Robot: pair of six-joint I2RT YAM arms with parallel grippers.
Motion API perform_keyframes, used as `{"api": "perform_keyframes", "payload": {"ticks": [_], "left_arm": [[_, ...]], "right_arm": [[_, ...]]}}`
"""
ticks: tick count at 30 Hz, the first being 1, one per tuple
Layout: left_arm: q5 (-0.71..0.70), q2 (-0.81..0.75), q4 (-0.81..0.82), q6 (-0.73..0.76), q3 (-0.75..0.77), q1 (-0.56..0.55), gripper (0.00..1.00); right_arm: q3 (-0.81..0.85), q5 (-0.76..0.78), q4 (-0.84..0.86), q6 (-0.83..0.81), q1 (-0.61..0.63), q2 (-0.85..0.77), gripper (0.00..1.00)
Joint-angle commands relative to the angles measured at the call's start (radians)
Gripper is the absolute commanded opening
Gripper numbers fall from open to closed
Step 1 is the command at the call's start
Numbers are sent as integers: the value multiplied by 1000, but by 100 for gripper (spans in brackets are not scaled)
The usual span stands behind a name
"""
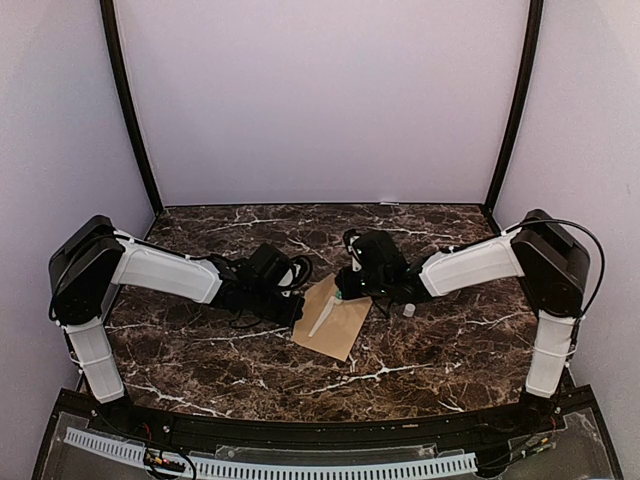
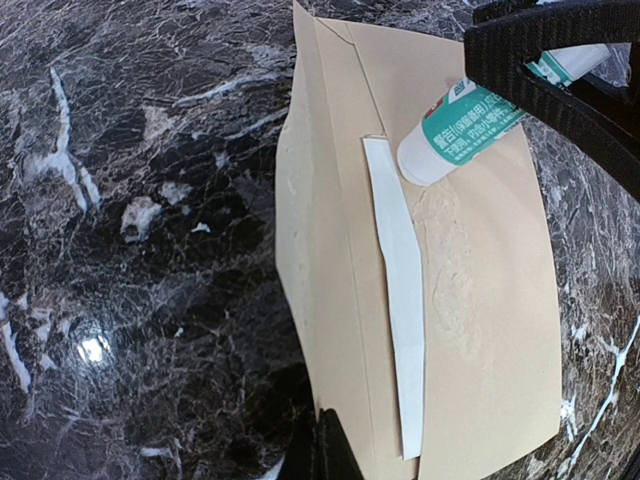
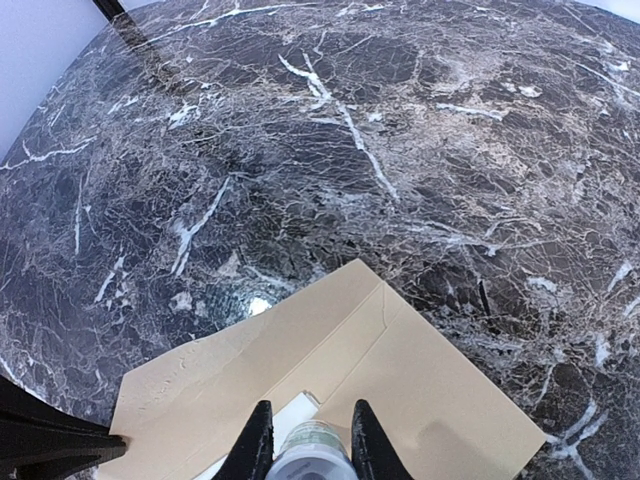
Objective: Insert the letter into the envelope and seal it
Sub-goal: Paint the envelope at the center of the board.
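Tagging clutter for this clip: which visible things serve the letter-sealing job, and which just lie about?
In use: flat tan-brown kraft paper envelope; white glue stick with green label, held in the right tool; white strip on the envelope.
Lying about: small white cylindrical cap on the dark marble table.

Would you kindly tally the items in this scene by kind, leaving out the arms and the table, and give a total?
envelope: 1
glue stick: 1
white paper strip: 1
small white cap-like piece: 1
Total: 4
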Motion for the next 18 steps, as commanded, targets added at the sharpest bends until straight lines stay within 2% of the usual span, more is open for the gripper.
{"api": "perform_keyframes", "payload": {"ticks": [1, 18], "left_arm": [[-1, 6, -37, 2, 15, 3, 0], [-3, 8, -38, -11, 16, 3, 0]], "right_arm": [[-38, -32, -8, 18, -4, -1, 0], [-116, -119, 16, 19, 38, -75, 0]]}}
